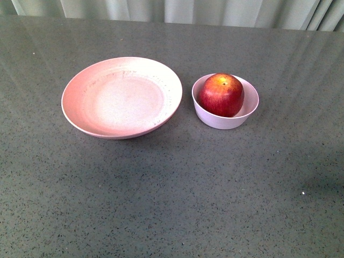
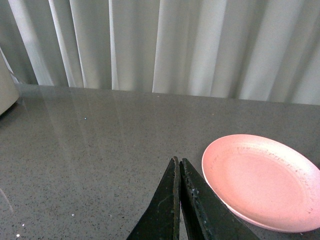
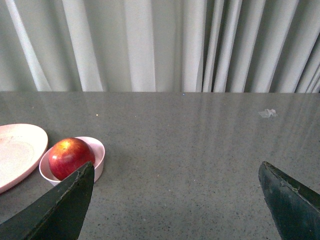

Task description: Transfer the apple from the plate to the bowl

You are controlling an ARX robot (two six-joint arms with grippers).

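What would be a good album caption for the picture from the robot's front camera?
A red apple sits in a small bowl beside an empty pink plate on a grey table.

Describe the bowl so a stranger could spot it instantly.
On the grey table sit two pale pink dishes side by side. The bowl is the smaller, deeper one, right of the wide plate, and it alone holds a red apple.

Looks like a staged test bench rather than a lived-in kitchen: one broad grey speckled countertop [image 1: 172, 204], glossy enough to catch reflections, and pale pleated curtains [image 1: 177, 9] closing off the whole back edge at 12 o'clock. A pale cabinet corner [image 2: 6, 90] peeks in at the left wrist view's edge.
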